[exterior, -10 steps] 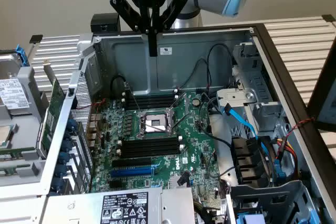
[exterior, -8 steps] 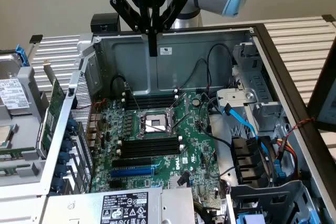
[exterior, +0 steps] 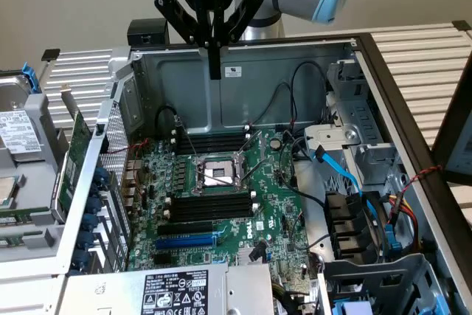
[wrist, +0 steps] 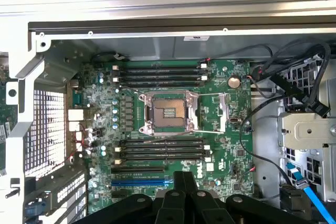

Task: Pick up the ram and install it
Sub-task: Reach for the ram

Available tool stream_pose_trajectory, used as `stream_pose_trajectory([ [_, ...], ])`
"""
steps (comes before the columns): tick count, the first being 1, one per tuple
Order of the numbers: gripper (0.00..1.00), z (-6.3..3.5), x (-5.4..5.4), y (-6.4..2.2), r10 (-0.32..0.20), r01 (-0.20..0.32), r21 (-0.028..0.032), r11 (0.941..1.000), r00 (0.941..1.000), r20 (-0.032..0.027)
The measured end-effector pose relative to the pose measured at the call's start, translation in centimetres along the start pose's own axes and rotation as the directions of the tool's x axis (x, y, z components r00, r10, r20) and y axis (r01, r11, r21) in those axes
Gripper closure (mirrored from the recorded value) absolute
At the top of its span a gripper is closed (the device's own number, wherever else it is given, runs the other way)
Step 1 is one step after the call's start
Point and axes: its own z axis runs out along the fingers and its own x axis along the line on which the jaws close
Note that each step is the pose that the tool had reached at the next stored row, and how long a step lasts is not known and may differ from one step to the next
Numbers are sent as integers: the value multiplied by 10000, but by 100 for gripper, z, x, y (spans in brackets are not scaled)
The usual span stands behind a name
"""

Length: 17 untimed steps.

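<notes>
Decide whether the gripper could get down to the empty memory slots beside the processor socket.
Probably yes: the case lies open, the shut gripper hangs above the board, and nothing lies across those slots.

My claw (exterior: 214,70), fingers together, hangs over the open case (exterior: 243,101) in the upper middle of the exterior view, with free air down to the motherboard (exterior: 273,219). The slots (exterior: 210,206) beside the socket (exterior: 214,175) lie unblocked. On the exterior view's right, black cables (wrist: 296,95), a blue cable (exterior: 341,171) and the drive cage (exterior: 361,119) crowd the way. The power supply (exterior: 177,293) walls the lower edge, and a perforated panel (exterior: 118,156) walls the left.
</notes>
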Motion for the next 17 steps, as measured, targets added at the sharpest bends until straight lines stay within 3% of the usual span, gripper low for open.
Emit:
stream_pose_trajectory([
  [6, 89, -2, 47, -3, -1, 1, 1, 10000, 10000, 5],
  [17, 89, -12, 501, -40, -2, 2, -14, 10000, 10000, 34],
])
